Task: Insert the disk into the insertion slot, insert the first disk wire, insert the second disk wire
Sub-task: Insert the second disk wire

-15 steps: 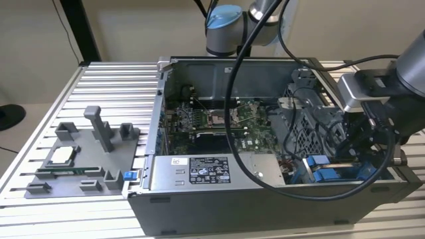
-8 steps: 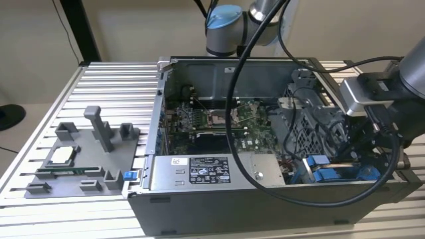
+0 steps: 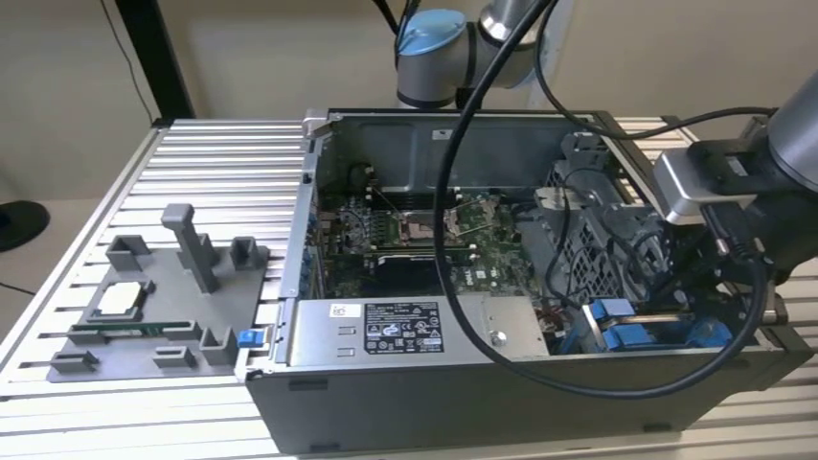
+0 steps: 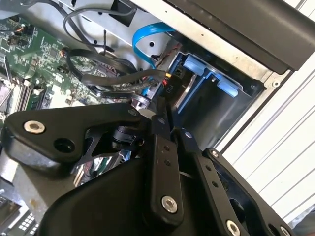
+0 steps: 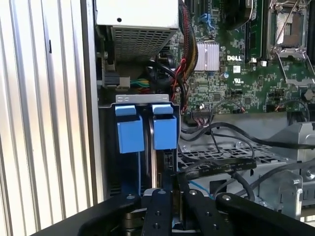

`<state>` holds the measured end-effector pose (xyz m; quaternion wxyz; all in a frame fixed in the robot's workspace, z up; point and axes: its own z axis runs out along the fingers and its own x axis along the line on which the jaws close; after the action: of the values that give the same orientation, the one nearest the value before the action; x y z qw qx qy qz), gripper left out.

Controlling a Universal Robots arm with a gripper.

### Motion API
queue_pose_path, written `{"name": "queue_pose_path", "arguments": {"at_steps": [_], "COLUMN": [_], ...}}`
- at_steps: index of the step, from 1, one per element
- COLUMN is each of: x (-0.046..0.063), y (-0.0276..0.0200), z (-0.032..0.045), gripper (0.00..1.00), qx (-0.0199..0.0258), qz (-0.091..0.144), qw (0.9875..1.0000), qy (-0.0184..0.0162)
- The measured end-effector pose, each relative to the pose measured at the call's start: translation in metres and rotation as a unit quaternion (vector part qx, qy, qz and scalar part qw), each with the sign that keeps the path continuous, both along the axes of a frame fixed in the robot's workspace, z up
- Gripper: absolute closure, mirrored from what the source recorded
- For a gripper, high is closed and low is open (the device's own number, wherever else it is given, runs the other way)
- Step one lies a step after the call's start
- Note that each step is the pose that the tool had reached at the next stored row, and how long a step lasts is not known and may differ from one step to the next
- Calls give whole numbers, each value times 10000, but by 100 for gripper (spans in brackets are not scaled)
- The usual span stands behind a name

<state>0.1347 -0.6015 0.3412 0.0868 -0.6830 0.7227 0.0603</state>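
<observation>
Currently: disk [image 5: 160, 132] seated in slot [image 5: 106, 147] (blue tabs upward); gripper [image 5: 170, 189] pinched narrow at a wire end beside it. Wire step; needs square alignment with the connector.

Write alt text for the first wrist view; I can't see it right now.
The gripper hangs over the insertion slot, beside two blue tabs. Beyond lie black cables, the green motherboard and the grey power-supply box.
</observation>
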Motion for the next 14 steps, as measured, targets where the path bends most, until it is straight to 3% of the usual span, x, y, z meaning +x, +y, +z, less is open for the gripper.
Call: {"name": "queue_pose_path", "arguments": {"at_steps": [9,14], "x": [-6,-29], "y": [1,0], "z": [0,0], "gripper": [100,100], "qx": [71,73], "qz": [0,5], "qw": [10000,10000], "qy": [-62,-63]}}
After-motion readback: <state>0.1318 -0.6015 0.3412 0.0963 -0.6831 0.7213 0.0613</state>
